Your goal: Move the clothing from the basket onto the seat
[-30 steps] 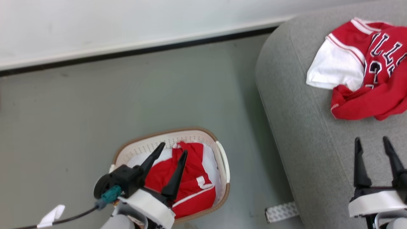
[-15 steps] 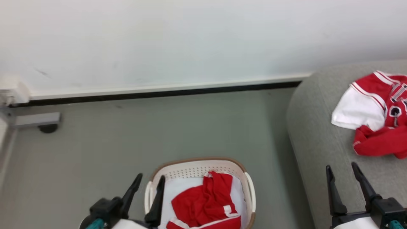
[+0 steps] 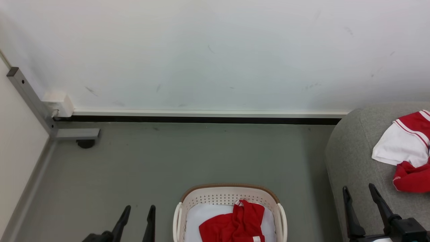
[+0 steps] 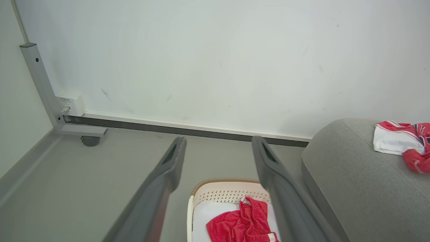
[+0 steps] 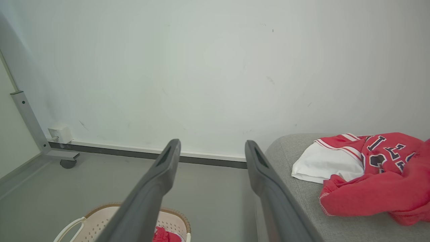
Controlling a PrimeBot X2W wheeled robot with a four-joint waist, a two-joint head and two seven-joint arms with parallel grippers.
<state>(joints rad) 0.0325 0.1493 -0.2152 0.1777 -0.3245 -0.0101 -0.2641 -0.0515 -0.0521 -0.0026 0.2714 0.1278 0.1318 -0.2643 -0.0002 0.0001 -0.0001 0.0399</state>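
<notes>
Grey floor [image 3: 151, 161] carries the basket [image 3: 228, 193] at six o'clock, red clothing [image 3: 235, 225] inside awaiting pickup; a jersey [image 3: 403, 151] lies on the seat [image 3: 352, 161] at three. Both the left tool [image 3: 140, 208] and right tool [image 3: 358, 188] gape wide, empty.

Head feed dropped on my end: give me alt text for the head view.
A white basket on the grey floor, bottom centre, holds a crumpled red garment. At right, a red and white jersey lies on the grey sofa. The left gripper, beside the basket, and the right gripper, by the sofa's edge, are open and empty.
</notes>
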